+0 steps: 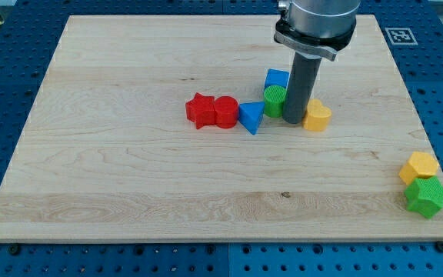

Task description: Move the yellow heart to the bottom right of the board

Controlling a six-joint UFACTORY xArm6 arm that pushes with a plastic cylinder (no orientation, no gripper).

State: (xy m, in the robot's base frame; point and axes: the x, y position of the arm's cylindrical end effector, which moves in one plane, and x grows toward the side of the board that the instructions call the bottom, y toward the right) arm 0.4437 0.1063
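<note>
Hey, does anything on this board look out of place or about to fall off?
Yes, mildly: the green star at the view's bottom right overhangs the board edge, with the yellow hexagon touching it just above. Nothing looks damaged. My tip stands between the green cylinder and the yellow heart.

No readable words or numbers — only a black-and-white square marker at the board's top-right corner

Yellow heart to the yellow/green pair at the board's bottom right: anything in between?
No. In the camera view, only bare board lies between the yellow heart and the yellow block with the green star. My tip sits against the heart's left side.
</note>
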